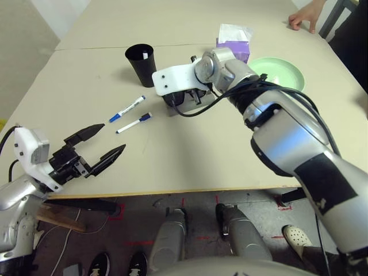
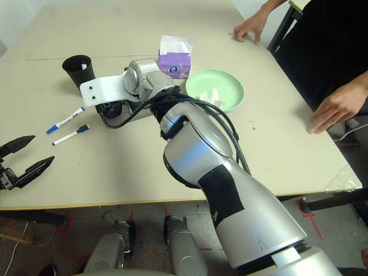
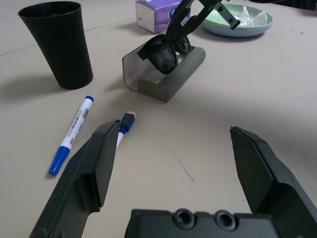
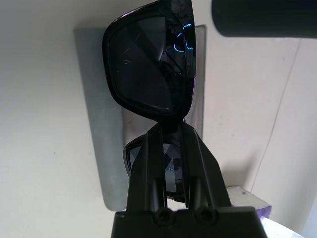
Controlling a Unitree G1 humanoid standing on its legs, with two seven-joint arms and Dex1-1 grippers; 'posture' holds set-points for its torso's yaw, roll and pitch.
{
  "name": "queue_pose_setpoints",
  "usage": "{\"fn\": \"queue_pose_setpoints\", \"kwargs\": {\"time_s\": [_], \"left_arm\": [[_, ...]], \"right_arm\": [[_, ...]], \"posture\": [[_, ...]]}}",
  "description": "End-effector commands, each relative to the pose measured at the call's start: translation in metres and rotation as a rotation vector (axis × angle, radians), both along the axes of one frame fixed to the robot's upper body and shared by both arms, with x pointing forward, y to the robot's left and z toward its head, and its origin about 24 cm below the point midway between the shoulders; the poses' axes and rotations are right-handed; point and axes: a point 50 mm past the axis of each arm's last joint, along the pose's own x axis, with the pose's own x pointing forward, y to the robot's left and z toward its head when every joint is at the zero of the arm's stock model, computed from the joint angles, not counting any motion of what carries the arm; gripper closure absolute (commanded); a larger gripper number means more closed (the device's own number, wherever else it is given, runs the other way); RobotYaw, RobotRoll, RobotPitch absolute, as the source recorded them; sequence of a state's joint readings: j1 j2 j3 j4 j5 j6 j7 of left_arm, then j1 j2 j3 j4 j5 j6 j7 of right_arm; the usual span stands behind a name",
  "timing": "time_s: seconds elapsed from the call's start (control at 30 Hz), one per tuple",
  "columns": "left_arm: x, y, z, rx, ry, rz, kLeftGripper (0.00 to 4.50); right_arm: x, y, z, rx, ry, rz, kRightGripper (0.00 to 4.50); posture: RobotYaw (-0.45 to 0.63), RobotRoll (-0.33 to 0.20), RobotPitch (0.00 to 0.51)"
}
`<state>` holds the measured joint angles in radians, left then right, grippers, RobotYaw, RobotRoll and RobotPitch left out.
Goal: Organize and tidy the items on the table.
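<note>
Starting at the left, the left gripper (image 1: 106, 142) hangs over the near edge of the table (image 1: 190, 167) with its two black fingers spread wide and nothing between them. Its wrist view shows what the head views blur: just ahead of the fingertips lie two markers (image 3: 73, 134) side by side, one partly hidden behind the finger, with the black cup (image 3: 56, 43) upright beyond them. Further ahead, the same view shows the grey glasses case (image 3: 166, 74) open, with the sunglasses (image 3: 165, 51) held at its mouth. The right gripper (image 4: 171, 134) is closed on the sunglasses, fingers pinched on the frame between the lenses; in the head views the white wrist plate hides this grip. Beyond that gripper sit a purple tissue box (image 2: 174, 59) and a green plate (image 2: 233, 86) holding crumpled tissue (image 2: 210, 95). A person's hands (image 2: 339, 109) rest on the table's right edge.
</note>
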<state>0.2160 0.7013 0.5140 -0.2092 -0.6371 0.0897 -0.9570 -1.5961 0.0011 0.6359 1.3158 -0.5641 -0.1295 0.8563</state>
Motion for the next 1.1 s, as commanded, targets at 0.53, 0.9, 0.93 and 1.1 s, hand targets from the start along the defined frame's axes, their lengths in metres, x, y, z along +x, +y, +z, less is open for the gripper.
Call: {"fn": "queue_pose_setpoints", "kwargs": {"time_s": [0.53, 0.9, 0.93, 1.1], "left_arm": [[-0.010, -0.005, 0.000, -0.034, 0.009, 0.020, 0.00], [-0.010, -0.005, 0.002, -0.036, 0.002, 0.016, 0.00], [-0.010, -0.004, 0.003, -0.036, 0.001, 0.015, 0.00], [-0.009, -0.005, 0.005, -0.037, -0.007, 0.012, 0.00]], "right_arm": [[0.007, -0.010, -0.009, 0.006, -0.033, -0.072, 4.36], [0.008, -0.016, -0.027, -0.003, 0.017, -0.096, 4.36], [0.008, -0.017, -0.028, -0.004, 0.018, -0.099, 4.36], [0.009, -0.020, -0.034, -0.007, 0.025, -0.111, 4.36]], "posture": [[0.10, 0.000, 0.237], [0.11, 0.000, 0.240], [0.11, 0.000, 0.240], [0.11, 0.000, 0.241]]}}
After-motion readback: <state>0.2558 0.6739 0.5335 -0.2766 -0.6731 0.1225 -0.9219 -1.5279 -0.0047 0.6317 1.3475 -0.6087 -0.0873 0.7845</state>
